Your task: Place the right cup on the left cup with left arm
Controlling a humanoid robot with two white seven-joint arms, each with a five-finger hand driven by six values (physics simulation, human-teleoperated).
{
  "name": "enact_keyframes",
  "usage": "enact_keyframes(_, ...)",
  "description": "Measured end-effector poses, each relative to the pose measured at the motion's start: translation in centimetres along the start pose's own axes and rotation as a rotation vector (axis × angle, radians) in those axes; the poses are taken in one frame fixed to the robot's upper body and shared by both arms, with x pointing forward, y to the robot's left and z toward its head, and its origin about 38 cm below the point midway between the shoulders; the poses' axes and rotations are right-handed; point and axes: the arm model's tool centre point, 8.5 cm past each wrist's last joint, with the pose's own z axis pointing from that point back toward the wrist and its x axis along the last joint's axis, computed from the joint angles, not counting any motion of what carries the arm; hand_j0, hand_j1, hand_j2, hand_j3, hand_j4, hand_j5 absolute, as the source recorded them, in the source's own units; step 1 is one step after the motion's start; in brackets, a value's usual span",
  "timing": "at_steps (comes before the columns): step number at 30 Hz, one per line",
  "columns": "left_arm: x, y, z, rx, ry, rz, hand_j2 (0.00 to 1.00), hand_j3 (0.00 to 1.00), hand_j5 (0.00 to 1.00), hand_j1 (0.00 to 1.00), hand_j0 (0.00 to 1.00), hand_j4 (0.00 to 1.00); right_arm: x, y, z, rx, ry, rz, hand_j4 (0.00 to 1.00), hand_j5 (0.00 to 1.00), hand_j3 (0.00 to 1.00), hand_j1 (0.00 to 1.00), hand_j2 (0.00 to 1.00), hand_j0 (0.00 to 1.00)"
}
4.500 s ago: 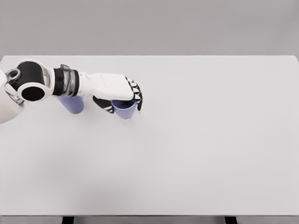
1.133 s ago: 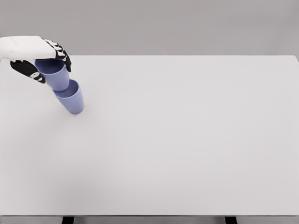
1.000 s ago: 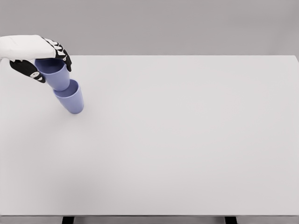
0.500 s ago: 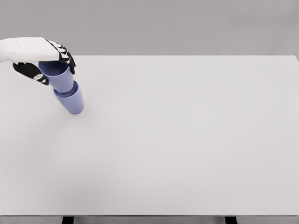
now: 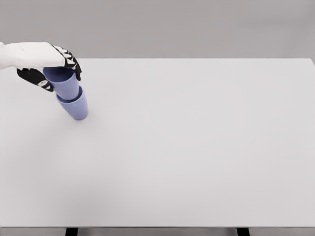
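Two lavender-blue cups show at the table's left in the head view. The lower cup (image 5: 76, 108) stands on the white table (image 5: 187, 147). The upper cup (image 5: 65, 84) is tilted, and its base sits inside the lower cup's mouth. My left hand (image 5: 55, 73) comes in from the left edge and is shut on the upper cup's rim, black fingertips (image 5: 74, 63) on the right side and the thumb (image 5: 37, 80) on the left side. The right arm is out of view.
The table's front edge runs along the bottom of the picture, with two dark legs (image 5: 72, 231) below it. A grey wall stands behind the back edge.
My left hand has moved right and down with the upper cup, pushing its base deeper into the lower cup. The lower cup has stayed in place.
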Motion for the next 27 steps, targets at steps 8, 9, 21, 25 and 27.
enact_keyframes(8, 0.0, -0.3, -0.17, -0.006, -0.001, 0.003, 0.64, 0.64, 0.64, 0.64, 0.64, 0.64, 0.1, 0.01, 0.0, 0.0, -0.002, 0.0, 1.0, 1.0, 1.0, 1.0, 1.0, 1.0)
enact_keyframes(9, 0.01, -0.3, -0.18, -0.006, -0.001, 0.003, 0.65, 0.65, 0.65, 0.65, 0.65, 0.65, 0.0, 0.0, 0.0, 0.0, 0.0, 0.0, 1.0, 1.0, 1.0, 1.0, 1.0, 1.0)
enact_keyframes(21, 0.02, -0.23, -0.18, -0.004, -0.001, 0.002, 0.77, 0.77, 0.77, 0.77, 0.77, 0.77, 0.0, 0.0, 0.0, 0.0, 0.0, 0.0, 1.0, 1.0, 1.0, 1.0, 1.0, 1.0)
enact_keyframes(25, 0.03, -0.06, -0.13, 0.0, -0.001, -0.001, 0.78, 0.78, 0.78, 0.78, 0.78, 0.78, 0.1, 0.01, 0.0, 0.0, -0.002, 0.0, 1.0, 1.0, 1.0, 1.0, 1.0, 1.0)
enact_keyframes(27, 0.04, -0.08, -0.13, 0.0, -0.002, 0.0, 0.81, 0.81, 0.81, 0.81, 0.81, 0.81, 0.1, 0.01, 0.0, 0.0, -0.002, 0.0, 1.0, 1.0, 1.0, 1.0, 1.0, 1.0)
